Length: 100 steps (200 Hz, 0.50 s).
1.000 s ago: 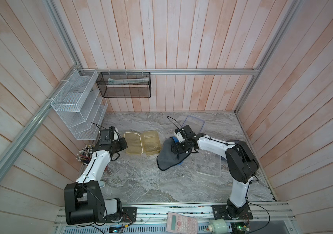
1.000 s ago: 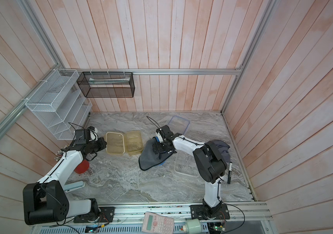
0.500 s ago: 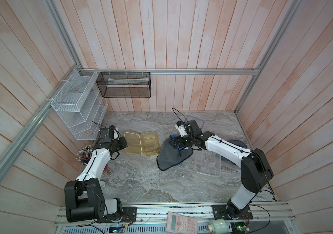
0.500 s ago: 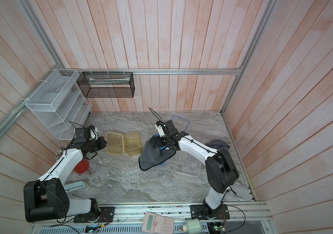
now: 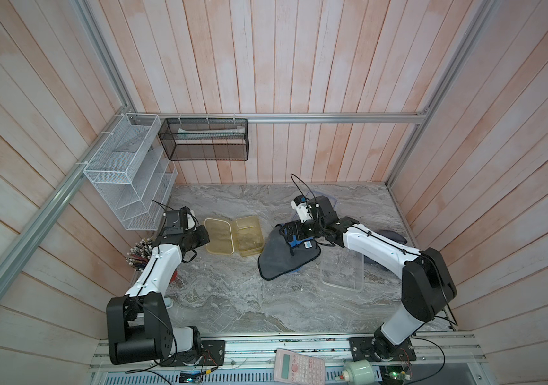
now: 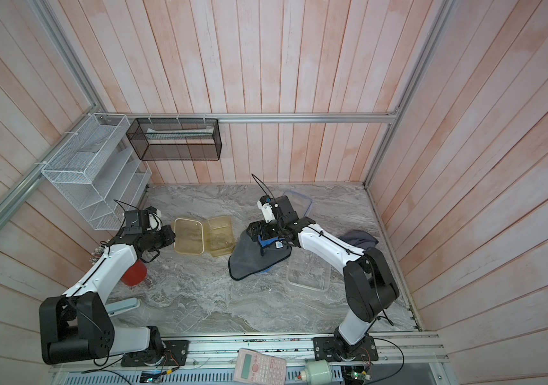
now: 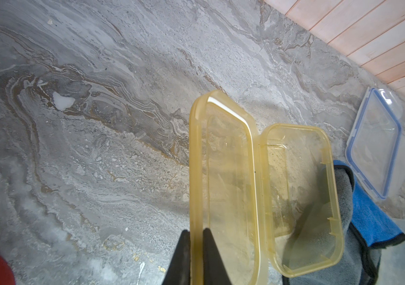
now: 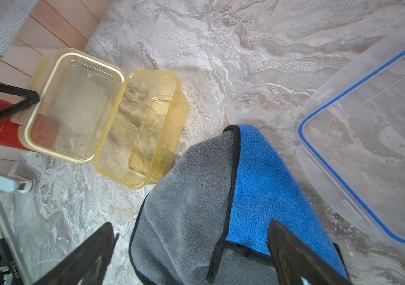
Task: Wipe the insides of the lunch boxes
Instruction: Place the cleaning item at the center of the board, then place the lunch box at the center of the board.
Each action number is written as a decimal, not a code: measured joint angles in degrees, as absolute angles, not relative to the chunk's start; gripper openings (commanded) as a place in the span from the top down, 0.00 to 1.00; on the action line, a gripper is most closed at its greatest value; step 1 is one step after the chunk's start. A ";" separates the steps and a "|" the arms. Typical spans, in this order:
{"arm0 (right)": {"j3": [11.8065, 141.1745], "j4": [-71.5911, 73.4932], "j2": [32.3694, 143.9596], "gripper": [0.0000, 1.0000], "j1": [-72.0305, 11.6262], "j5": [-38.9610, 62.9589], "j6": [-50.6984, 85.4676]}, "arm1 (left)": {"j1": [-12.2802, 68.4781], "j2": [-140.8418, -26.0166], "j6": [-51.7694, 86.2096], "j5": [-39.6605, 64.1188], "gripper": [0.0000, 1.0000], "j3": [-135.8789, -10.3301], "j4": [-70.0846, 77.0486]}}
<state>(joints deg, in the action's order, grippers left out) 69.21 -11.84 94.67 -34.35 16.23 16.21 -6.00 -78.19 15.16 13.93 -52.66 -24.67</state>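
The small yellow lunch box [image 5: 249, 235] [image 6: 220, 235] lies open mid-table, its hinged lid [image 5: 219, 236] [image 7: 223, 172] folded out to its left. My left gripper [image 5: 205, 237] [image 7: 196, 237] is shut on that lid's outer rim. A grey and blue cloth [image 5: 282, 263] [image 8: 189, 209] is spread just right of the box. Over it hangs my right gripper [image 5: 294, 233] [image 8: 191, 225], open, with nothing between its fingers. The larger clear lunch box [image 5: 342, 270] [image 6: 309, 271] stands right of the cloth. Its blue-rimmed lid [image 6: 299, 201] [image 8: 369, 148] lies behind the right wrist.
A red cup [image 6: 134, 273] and a bundle of pens [image 5: 137, 255] sit under the left arm. A white wire rack [image 5: 125, 173] and a black mesh basket [image 5: 204, 140] hang on the walls. Another dark cloth [image 6: 357, 238] lies at the right wall.
The right arm's elbow has swung out to the right and its wrist has risen a little over the cloth. The left gripper has stayed on the yellow lid.
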 measured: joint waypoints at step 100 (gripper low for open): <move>69.80 3.16 110.39 0.19 -35.44 27.38 27.97 | -6.00 -78.19 15.16 13.91 0.86 -52.69 -24.62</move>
<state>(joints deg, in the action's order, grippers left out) 69.80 3.16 110.39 -35.44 27.38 27.97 -6.00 -78.19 15.16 13.91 -52.69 -24.62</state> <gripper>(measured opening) 0.810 0.131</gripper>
